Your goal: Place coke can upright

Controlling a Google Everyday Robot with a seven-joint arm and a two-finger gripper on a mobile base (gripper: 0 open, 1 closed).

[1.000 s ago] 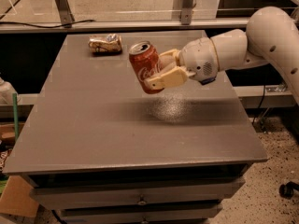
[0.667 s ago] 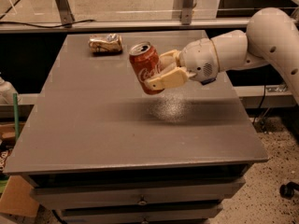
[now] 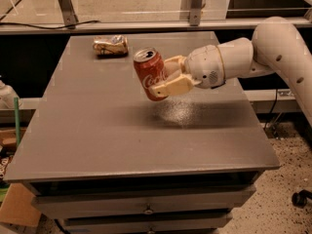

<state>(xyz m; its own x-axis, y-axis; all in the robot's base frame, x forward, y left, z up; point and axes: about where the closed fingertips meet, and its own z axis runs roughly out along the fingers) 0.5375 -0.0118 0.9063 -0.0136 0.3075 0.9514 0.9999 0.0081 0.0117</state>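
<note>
Coke can is in the air over the middle of the table, not touching it. Red side with white script faces the camera, silver top points up. It is nearly upright but tilted a little, top leaning left. The gripper is clamped around the can from the right side: one tan finger crosses the lower front of the can, and the other sits behind the upper part. The white arm reaches in from the right edge. A dark shadow lies on the tabletop below and slightly right of the can, so there looks to be a clear gap under it.

A crumpled metal can lies at the back of the table, well apart from the Coke can. Drawers show under the front edge.

Progress, as a judgement: grasp and lift are done and the can is mostly turned top-up. Left to do: straighten the small tilt, lower the can until its base sits flat on the table, let go, and back away without knocking it.
</note>
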